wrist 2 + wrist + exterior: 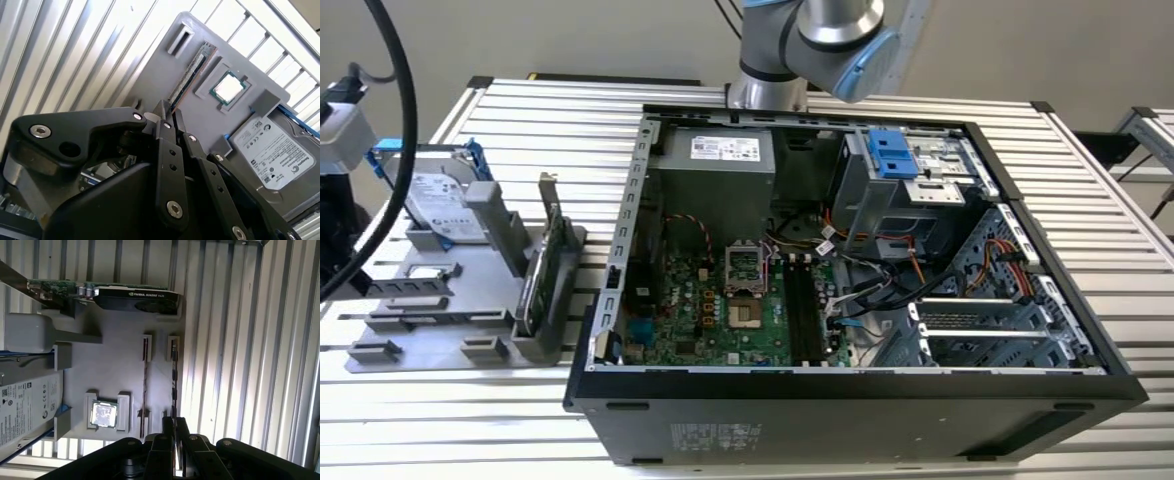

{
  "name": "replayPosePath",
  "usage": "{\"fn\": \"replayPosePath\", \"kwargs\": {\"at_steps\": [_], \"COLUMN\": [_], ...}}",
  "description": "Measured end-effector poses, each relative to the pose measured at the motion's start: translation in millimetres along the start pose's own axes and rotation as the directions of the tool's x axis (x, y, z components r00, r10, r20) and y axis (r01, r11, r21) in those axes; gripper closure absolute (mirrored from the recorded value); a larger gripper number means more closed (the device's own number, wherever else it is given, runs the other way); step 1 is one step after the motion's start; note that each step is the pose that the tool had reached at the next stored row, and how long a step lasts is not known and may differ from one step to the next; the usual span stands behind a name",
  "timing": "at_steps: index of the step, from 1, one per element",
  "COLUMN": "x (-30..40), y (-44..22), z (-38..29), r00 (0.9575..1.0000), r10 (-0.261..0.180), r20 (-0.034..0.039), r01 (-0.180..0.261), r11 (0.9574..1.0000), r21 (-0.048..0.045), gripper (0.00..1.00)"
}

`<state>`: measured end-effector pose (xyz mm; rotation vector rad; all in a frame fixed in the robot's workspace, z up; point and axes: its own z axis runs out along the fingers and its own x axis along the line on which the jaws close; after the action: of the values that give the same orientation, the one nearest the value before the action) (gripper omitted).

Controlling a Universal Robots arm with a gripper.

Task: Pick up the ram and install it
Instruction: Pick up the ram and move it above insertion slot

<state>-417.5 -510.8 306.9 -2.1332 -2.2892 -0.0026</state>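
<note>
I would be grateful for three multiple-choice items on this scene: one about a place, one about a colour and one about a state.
1. Where is the ram that lines up with the end effector?
A. On edge in the grey tray
B. In a person's hand
C. On the floor

2. What colour is the drive caddy in the computer case?
A. Red
B. Blue
C. Yellow

3. In what state is the computer case?
A. Closed, side panel on
B. Open, its inside on show
C. Wrapped in plastic

Answers:
1 A: the first wrist view shows it standing thin-edge-up in the tray's slots.
2 B: the exterior view shows a bright blue caddy near the case's far wall.
3 B: the motherboard lies in plain sight in the exterior view.
</note>
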Motion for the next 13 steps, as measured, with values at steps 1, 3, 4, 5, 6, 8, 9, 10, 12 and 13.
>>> {"fn": "replayPosePath", "kwargs": {"at_steps": [1, 3, 4, 5, 6, 8, 9, 10, 12, 13], "x": [0.0, 0.1, 0.1, 0.1, 0.1, 0.1, 0.1, 0.1, 0.2, 0.2], "y": [0.0, -0.1, -0.1, -0.1, -0.1, -0.2, -0.2, -0.2, -0.2, -0.3], "z": [-1.2, -3.7, -4.9, -6.2, -7.5, -10.1, -11.4, -12.8, -15.4, -16.5], "r00": [1.0, 1.0, 1.0, 1.0, 1.0, 1.0, 1.0, 1.0, 1.0, 1.0], "r10": [0.0, 0.0, 0.001, 0.001, 0.001, 0.001, 0.001, 0.001, 0.002, 0.003], "r20": [0.0, 0.0, -0.0001, 0.0, 0.0, -0.0001, -0.0001, 0.0, 0.0, -0.0001], "r01": [0.0, 0.0, -0.001, -0.001, -0.001, -0.001, -0.001, -0.001, -0.002, -0.003], "r11": [1.0, 1.0, 1.0, 1.0, 1.0, 1.0, 1.0, 1.0, 1.0, 1.0], "r21": [0.0, -0.0001, -0.0001, -0.0001, -0.0001, -0.0001, -0.0001, -0.0001, -0.0001, -0.0001], "gripper": [1.0, 1.0, 1.0, 1.0, 1.0, 1.0, 1.0, 1.0, 1.0, 1.0]}}
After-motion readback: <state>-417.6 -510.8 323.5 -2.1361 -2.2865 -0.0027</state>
